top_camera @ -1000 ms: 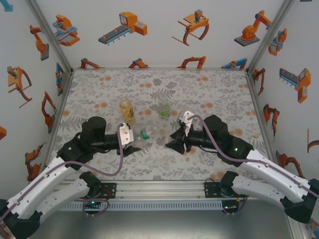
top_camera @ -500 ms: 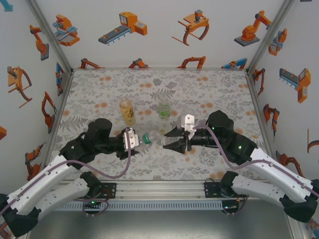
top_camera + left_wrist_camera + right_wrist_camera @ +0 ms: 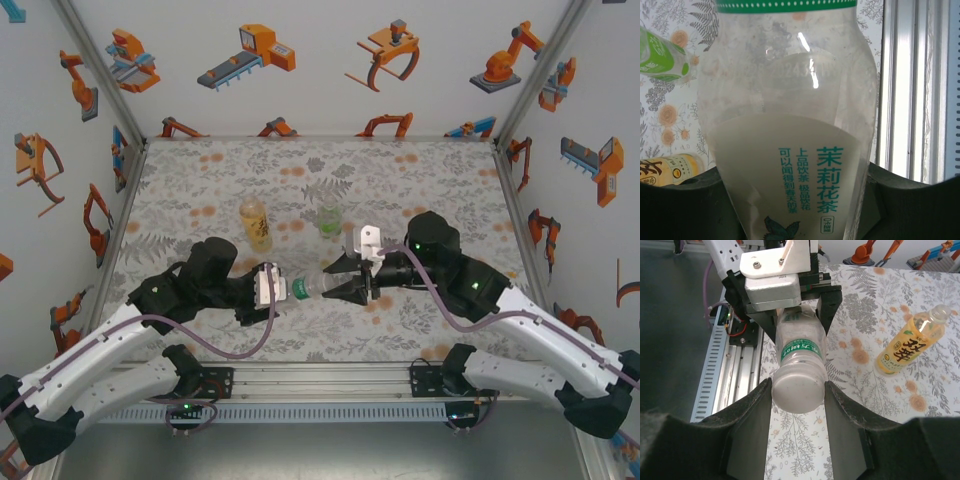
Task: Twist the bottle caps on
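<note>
The clear bottle is held tilted above the bench, each end clamped by the jaws of the left gripper and right gripper.

The table wears a grey leaf-and-blossom cover. Two bottles stand upright near its middle (well apart from each other): the amber-yellow bottle leftward, the green-tinted bottle rightward.

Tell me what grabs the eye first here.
A clear plastic bottle with a green label is held tilted over the middle of the floral table, the left gripper clamped on one end and the right gripper closed around the other. Behind stand a yellow-liquid bottle and a small green-tinted bottle.
</note>
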Robot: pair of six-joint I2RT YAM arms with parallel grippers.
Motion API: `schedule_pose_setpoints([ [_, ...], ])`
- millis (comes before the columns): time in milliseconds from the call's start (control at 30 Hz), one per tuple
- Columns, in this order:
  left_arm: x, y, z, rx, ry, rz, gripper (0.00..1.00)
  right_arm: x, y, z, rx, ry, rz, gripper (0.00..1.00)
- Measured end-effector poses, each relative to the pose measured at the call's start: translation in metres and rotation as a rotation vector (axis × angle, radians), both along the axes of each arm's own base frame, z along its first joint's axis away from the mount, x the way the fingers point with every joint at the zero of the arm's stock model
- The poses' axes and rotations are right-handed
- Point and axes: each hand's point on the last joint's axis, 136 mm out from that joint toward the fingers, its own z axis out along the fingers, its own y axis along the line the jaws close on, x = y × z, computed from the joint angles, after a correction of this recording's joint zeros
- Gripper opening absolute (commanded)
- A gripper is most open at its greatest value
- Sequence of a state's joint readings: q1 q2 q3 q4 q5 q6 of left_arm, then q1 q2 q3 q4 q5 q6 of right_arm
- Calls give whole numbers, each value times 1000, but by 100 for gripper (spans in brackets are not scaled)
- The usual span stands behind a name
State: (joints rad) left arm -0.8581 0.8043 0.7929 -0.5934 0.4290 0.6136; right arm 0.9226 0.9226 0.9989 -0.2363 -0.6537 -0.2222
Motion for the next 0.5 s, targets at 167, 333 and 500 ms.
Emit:
schedule_pose_setpoints([
  [167,-4,0,-1,1,11,-19,0,-2,1,-2,-13,10,17,10],
  [333,-6,1,-2,8,18,-21,0,-3,3,-3,-18,14,27,10],
  [500,-8,1,1,0,14,-31,0,-4,5,-7,-32,27,36,9],
])
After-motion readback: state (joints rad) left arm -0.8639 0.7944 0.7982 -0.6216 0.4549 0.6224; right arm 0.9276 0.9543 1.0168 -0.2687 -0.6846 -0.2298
